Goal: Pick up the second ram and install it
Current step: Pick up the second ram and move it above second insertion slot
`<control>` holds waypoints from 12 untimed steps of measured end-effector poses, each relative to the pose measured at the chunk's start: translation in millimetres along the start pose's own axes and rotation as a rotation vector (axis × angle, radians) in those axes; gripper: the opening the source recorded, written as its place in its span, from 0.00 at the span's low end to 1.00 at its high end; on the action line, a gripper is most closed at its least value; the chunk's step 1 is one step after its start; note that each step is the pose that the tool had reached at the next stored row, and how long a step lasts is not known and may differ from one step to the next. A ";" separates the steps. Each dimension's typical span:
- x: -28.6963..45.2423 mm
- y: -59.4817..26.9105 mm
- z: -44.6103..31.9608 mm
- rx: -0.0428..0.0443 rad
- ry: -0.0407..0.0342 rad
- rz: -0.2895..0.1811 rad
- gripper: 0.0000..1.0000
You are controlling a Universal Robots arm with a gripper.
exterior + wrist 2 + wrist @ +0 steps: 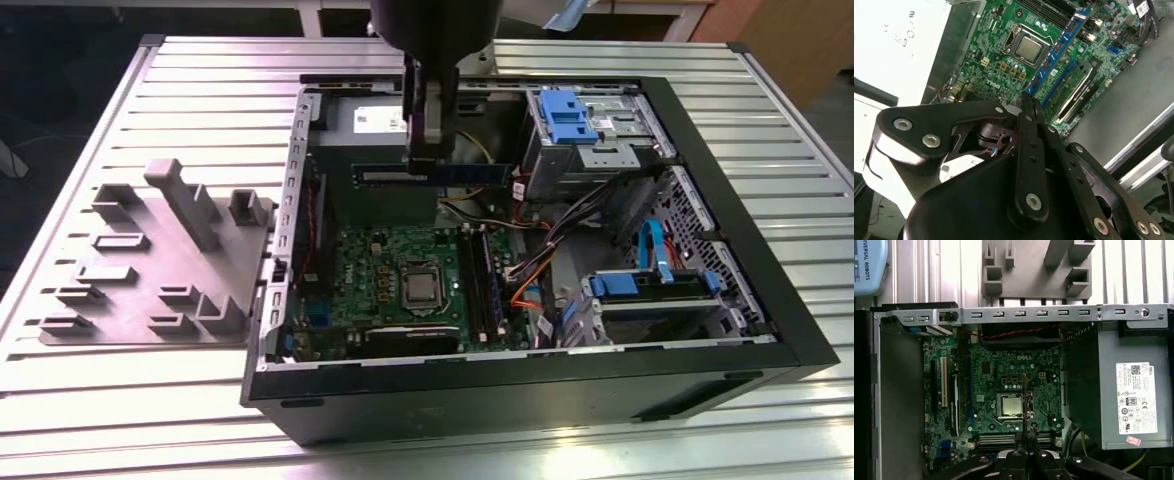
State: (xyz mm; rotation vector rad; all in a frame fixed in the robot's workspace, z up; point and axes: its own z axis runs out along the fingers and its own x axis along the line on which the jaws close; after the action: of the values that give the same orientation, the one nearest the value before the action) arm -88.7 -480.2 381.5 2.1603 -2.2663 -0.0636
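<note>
Exterior view: the arm reaches down from above into the open computer case [534,395], which lies on its side on a slatted metal table [200,80]. The gripper [427,162] has its fingers clamped on the second ram [467,172] near mid-length, so the stick juts out both ways, lying from the exterior view's left to its right. The ram hangs within the case opening, where the power supply [358,120] meets the far edge of the motherboard [380,265], and it is seated in no slot. It lies crosswise to the memory slots [483,285], which run beside the processor [420,290] on the exterior view's right. The grey moulded holder tray [134,290] sits on the table to the exterior view's left of the case, well apart from the gripper. In the first wrist view the gripper [1026,440] shows the ram [1025,405] edge-on, as a thin dark line over the processor [1011,406]. In the second wrist view the fingertips [1026,107] are drawn close together above the motherboard [1004,55].
</note>
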 end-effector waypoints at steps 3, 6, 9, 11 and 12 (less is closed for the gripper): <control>0.1 -0.3 5.5 0.0000 0.0000 0.000 0.11; 0.2 -0.6 11.0 0.0001 0.0000 0.000 0.11; 0.3 -0.9 16.4 0.0001 0.0000 0.001 0.11; 0.4 -1.1 20.0 0.0000 0.0000 0.001 0.11; 0.5 -1.2 21.8 0.0001 -0.0001 0.002 0.11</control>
State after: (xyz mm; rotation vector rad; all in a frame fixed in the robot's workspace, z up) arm -88.4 -480.2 359.7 2.1580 -2.2686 -0.0635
